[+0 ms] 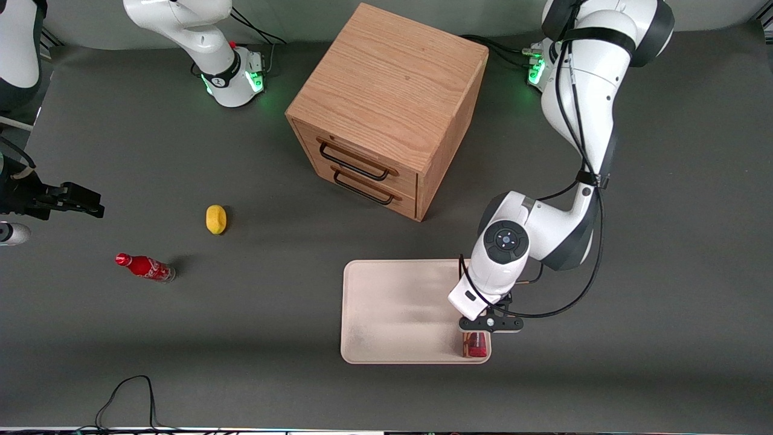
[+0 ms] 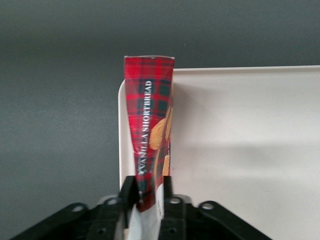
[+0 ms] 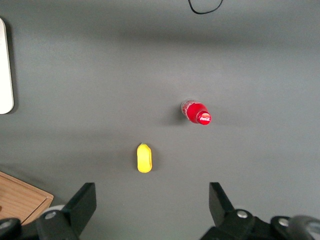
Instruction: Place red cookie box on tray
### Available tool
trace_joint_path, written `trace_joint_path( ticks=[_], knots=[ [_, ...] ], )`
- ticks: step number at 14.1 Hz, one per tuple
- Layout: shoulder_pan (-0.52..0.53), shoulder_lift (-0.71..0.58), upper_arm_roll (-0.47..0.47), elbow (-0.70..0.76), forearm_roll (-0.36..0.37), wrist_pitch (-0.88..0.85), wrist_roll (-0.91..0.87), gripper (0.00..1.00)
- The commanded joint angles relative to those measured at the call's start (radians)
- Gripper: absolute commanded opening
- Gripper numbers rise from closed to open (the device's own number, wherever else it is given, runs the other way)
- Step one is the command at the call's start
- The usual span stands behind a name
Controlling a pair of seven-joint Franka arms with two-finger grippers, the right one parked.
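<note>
The red cookie box [image 2: 150, 145], tartan-patterned with white lettering and cookie pictures, is pinched between the gripper [image 2: 149, 197] fingers over the tray [image 1: 392, 314] corner nearest the front camera. Dark grey table [image 1: 253, 338] surrounds the tray.

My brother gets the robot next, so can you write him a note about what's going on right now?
Tool: the left arm's black two-finger tool is shut on the long narrow dark-red tartan cookie box, hanging over the corner of the tray nearest the front camera, at the working arm's end.
Things: the flat cream-white rectangular tray lies nearer the front camera than the wooden two-drawer cabinet. The box points down at the tray's edge; whether it touches cannot be told.
Done: box picked up and brought to the tray.
Left: set it down fully inside the rim, probably a bit farther in, then open the tool and lift away.
</note>
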Motion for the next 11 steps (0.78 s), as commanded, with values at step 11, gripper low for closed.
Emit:
trace_joint_path(
  ticks=[11],
  knots=[
    [0.008,-0.428,0.003,-0.005,-0.009,-0.603,-0.035,1.00]
  ],
)
